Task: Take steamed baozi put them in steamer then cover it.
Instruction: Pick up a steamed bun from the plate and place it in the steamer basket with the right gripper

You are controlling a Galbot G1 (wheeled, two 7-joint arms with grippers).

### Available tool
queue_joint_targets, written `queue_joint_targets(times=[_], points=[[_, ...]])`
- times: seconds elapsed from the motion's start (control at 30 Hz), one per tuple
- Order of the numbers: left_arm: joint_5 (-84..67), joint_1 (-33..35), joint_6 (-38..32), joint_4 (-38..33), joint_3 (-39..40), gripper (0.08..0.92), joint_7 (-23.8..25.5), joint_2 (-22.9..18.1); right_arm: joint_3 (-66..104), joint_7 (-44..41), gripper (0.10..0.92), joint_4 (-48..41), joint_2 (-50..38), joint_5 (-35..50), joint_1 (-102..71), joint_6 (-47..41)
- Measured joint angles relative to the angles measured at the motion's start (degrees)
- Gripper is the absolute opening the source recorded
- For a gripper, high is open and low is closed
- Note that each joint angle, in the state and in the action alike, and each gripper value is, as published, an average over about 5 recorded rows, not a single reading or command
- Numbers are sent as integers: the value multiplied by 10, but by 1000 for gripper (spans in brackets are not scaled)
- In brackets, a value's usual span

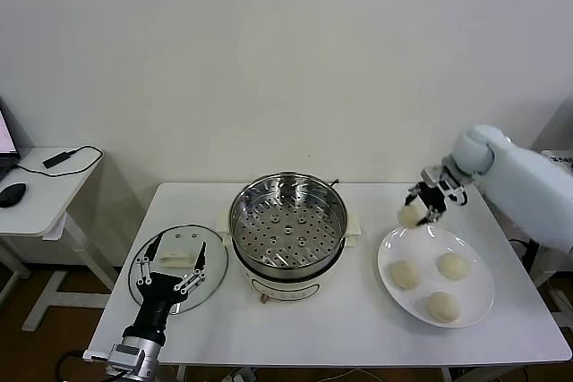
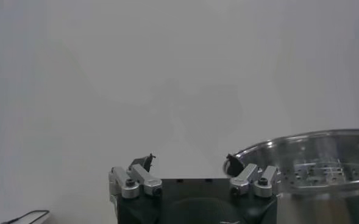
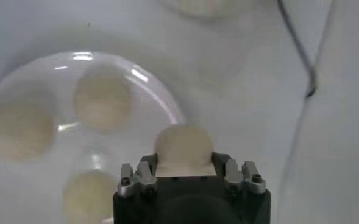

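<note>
My right gripper [image 1: 419,212] is shut on one baozi [image 1: 411,216] and holds it above the far left edge of the white plate [image 1: 479,306]; the same bun shows between the fingers in the right wrist view [image 3: 183,149]. Three baozi lie on the plate [image 1: 405,274] [image 1: 453,266] [image 1: 442,306]. The steamer [image 1: 287,221] stands in the table's middle, its perforated tray bare. The glass cover [image 1: 212,266] lies flat on the table left of the steamer. My left gripper [image 1: 175,276] is open and empty above the cover.
A side table [image 1: 36,187] with a mouse and a cable stands at the far left. The steamer's rim [image 2: 313,159] shows at the edge of the left wrist view. A wall lies behind the table.
</note>
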Motion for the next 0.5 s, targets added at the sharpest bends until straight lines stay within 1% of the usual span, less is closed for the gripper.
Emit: queue_joint_targets(times=[0.23, 0.5], points=[[0, 2, 0, -7, 4, 823, 0, 0, -66, -4, 628, 61, 30, 12, 104, 57], [0, 5, 1, -12, 3, 823, -1, -1, -111, -8, 620, 93, 99, 1, 168, 111]])
